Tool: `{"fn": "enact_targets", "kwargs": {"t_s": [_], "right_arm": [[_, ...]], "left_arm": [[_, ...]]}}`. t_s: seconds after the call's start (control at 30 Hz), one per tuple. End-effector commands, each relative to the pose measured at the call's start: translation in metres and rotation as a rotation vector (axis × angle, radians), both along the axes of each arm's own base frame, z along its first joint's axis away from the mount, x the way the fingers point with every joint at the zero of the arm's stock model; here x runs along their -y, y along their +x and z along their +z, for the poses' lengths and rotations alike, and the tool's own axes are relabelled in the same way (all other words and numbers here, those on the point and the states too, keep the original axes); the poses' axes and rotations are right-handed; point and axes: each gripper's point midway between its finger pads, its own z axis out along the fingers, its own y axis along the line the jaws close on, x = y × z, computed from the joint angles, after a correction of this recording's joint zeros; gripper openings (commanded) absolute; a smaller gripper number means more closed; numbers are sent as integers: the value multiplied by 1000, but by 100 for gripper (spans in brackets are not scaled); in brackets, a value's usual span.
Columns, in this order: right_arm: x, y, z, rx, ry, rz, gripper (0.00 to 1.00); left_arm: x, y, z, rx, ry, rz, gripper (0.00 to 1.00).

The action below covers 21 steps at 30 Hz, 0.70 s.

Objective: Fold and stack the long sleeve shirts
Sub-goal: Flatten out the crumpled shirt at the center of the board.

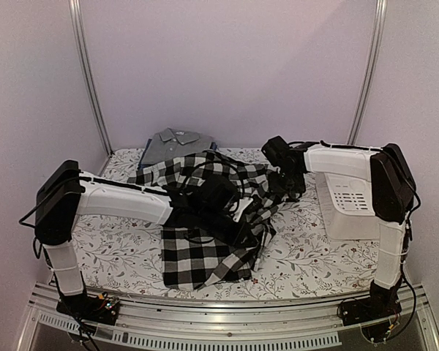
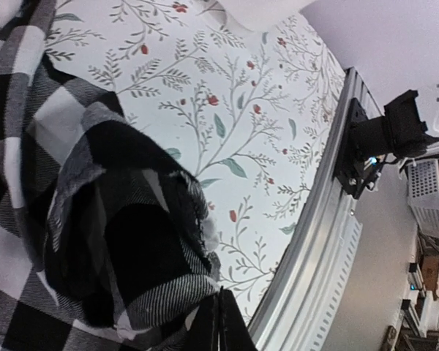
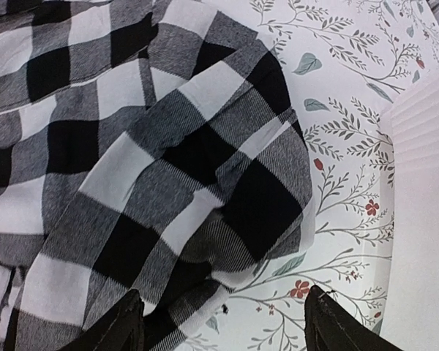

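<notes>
The black-and-white checked shirt (image 1: 205, 241) lies crumpled across the middle of the flowered table. A grey collared shirt (image 1: 177, 139) sits folded at the back, with a blue edge (image 1: 214, 147) showing under it. My left gripper (image 1: 238, 223) is raised above the table; in the left wrist view its fingers (image 2: 221, 322) are pressed together where a fold of the checked shirt (image 2: 117, 241) runs into their tips. My right gripper (image 1: 293, 183) hovers at the shirt's far right edge. It stands open (image 3: 227, 322) above a checked fold (image 3: 205, 168), with nothing pinched.
A white plastic basket (image 1: 349, 201) stands at the right, close beside my right gripper; its wall (image 3: 424, 219) fills the right of that wrist view. The metal front rail (image 2: 314, 241) runs near the left gripper. Flowered tablecloth (image 1: 117, 248) shows at the left front.
</notes>
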Motion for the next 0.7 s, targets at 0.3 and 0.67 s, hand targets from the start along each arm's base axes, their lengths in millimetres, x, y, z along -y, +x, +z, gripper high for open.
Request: {"fn": "enact_targets", "kwargs": {"t_s": [0.3, 0.67], "right_arm": [[-49, -140, 32, -43, 119, 208, 77], [-75, -227, 2, -133, 105, 268, 65]], "left_arm": [[-6, -46, 49, 37, -40, -18, 54], [-204, -1, -9, -98, 314, 672, 52]]}}
